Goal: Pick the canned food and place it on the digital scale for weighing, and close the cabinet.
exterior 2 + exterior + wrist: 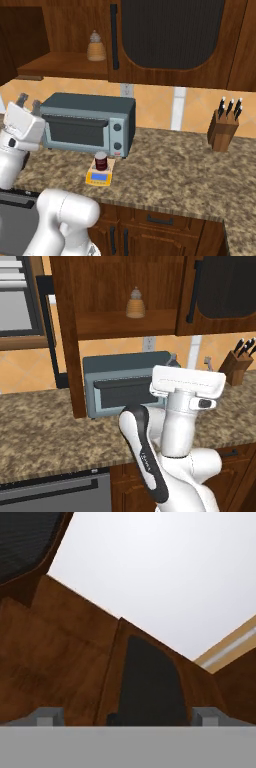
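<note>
The can (pixel 101 161) is seen standing upright on the grey platform of the yellow scale (pixel 98 177), which is set on the speckled counter (pixel 175 175) just in front of the toaster oven (pixel 87 124), near its right end. The pincer (pixel 127 716) is held wide open with nothing gripped between its 2 fingertips (pixel 46 716), and it is pointed up toward a glass-panelled door of the cabinet (pixel 60 662). In the left base view the cabinet's left door (pixel 64 331) is seen swung open, edge-on, and a beige bottle (pixel 135 304) is left on the exposed shelf. A knife block (pixel 222 127) is placed well apart on the counter to the right.
</note>
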Robot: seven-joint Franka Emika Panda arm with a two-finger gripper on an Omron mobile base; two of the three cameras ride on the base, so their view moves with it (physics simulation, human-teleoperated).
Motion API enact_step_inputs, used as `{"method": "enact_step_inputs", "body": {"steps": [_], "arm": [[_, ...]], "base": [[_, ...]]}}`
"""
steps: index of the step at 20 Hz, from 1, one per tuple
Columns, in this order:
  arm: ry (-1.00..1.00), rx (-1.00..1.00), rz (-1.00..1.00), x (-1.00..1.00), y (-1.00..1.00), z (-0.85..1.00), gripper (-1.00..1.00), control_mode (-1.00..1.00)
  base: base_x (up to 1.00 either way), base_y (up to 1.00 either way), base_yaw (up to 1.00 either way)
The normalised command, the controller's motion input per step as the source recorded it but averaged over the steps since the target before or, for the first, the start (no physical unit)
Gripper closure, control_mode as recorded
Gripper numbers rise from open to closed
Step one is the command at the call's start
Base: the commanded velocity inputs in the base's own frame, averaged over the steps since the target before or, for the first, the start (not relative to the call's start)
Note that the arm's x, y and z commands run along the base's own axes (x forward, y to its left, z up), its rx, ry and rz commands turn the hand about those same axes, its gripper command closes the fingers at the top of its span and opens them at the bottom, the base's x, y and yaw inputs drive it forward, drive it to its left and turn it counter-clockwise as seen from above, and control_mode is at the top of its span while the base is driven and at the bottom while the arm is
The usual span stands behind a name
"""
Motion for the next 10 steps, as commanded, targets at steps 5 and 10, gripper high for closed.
{"method": "enact_step_inputs", "body": {"steps": [5,10], "arm": [[-0.26,-0.01,-0.08,-1.00,-1.00,0.66,-1.00,-1.00],[-0.16,-0.10,-0.11,-1.00,-0.51,0.19,-1.00,-1.00]], "base": [[0.00,0.00,0.00],[0.00,0.00,0.00]]}}
